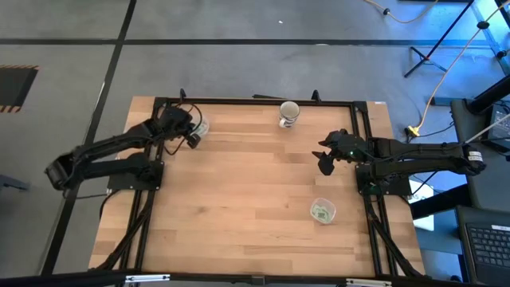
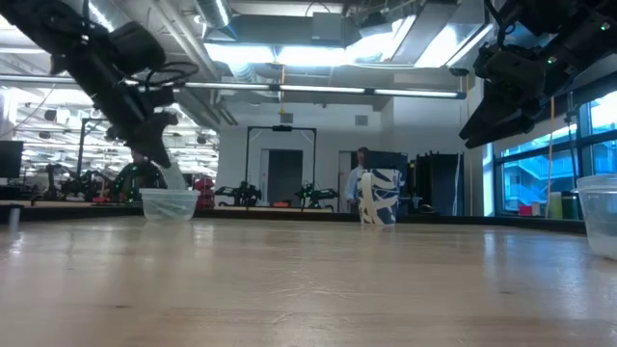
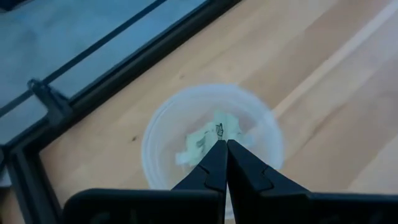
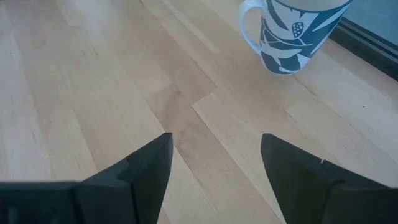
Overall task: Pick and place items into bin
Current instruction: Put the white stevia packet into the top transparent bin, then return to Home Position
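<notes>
1. The items [image 3: 214,134] are pale green packets with white edges. In the left wrist view several of them lie in a heap at the bottom of a clear plastic cup [image 3: 155,134]. On the table seen from above, this cup [image 1: 199,126] stands at about 10 o'clock from the centre, near the far left corner.

2. The left gripper [image 3: 225,149] hangs right over this cup, with its tips pointing down into the opening. Its jaws are pressed together. I cannot tell if a packet is pinched between the tips, because the tips cover that spot. The tips look to be above the heap, not in it.

3. A second clear cup [image 1: 322,211] stands at about 4 o'clock, close to the right edge. It also has something green inside. Which cup is the bin I cannot say from these views; I judge that one is the source and the other the goal.

4. A blue and white mug [image 4: 292,34] stands at about 12 o'clock, near the far edge. It seems not part of the task.

5. The right gripper [image 4: 214,165] waits at about 3 o'clock, above bare wood, with its jaws spread wide and nothing between them. It points left and down, well apart from the mug.
</notes>
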